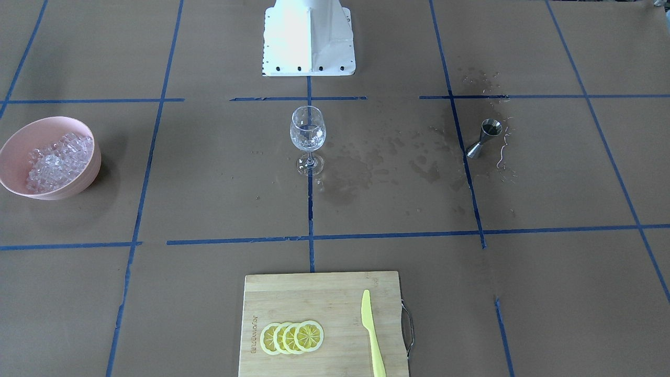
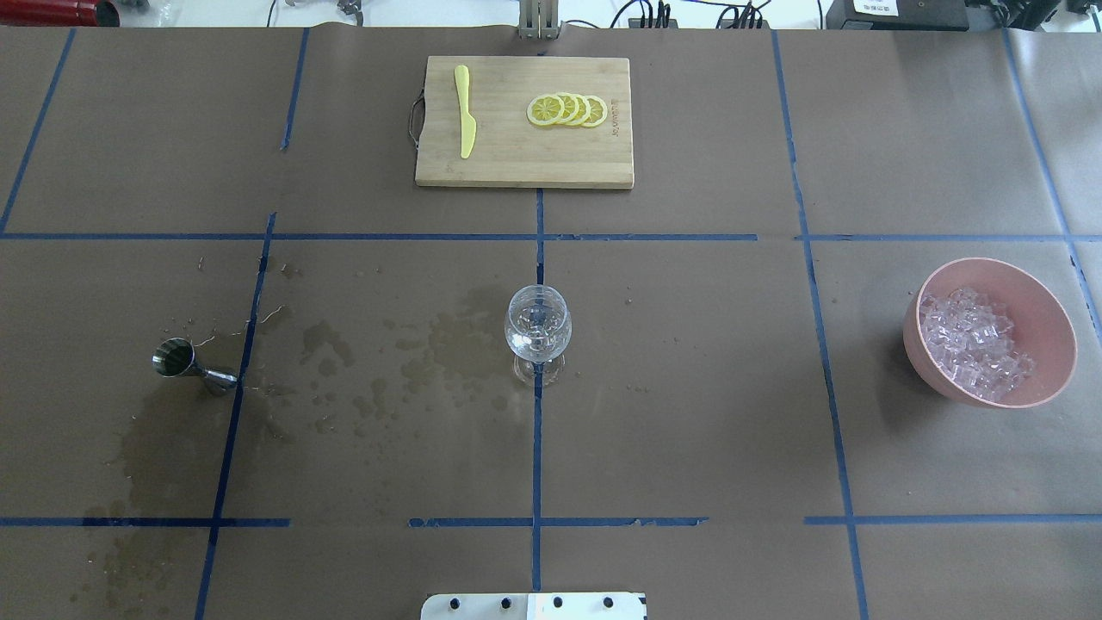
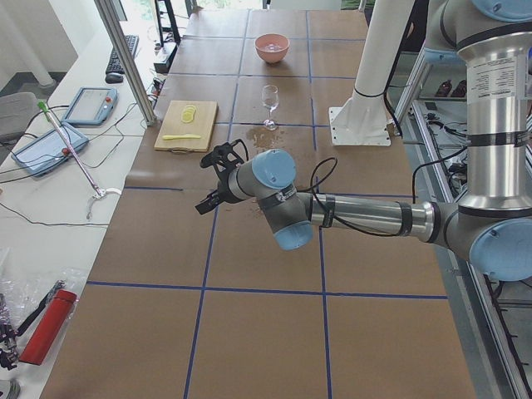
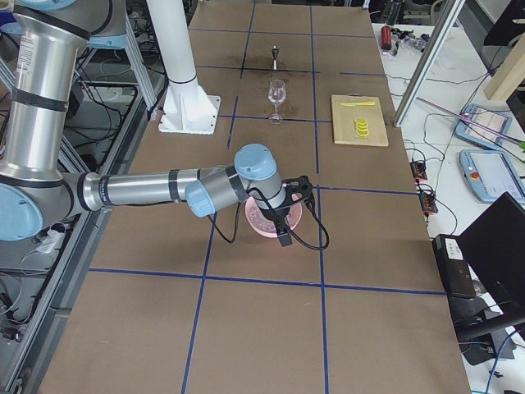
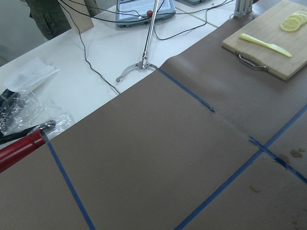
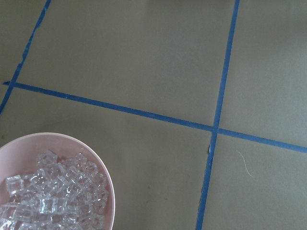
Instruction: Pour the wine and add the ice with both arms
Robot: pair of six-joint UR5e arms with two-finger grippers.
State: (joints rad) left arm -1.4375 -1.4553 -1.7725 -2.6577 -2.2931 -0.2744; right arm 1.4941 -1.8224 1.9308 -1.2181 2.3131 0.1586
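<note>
Overhead, front views — opposed — share the glass (image 1: 308,132).

The brown paper-covered table (image 2: 689,387) carries a grid of blue tape lines (image 2: 536,465) and dark wet blotches (image 2: 465,340). The round pink bowl (image 2: 1042,319) holds colourless glassy ice cubes (image 2: 968,340); the stemmed wine glass (image 2: 537,323) is clear, the metal jigger (image 2: 191,367) steel-grey. The light bamboo cutting board (image 2: 516,155) bears yellow lemon slices (image 2: 568,109) and a yellow-green plastic knife (image 2: 465,120).

Table (image 2: 689,387) — glass (image 2: 537,331), bowl (image 2: 914,337), jigger (image 2: 191,365), board (image 2: 516,164)
</note>
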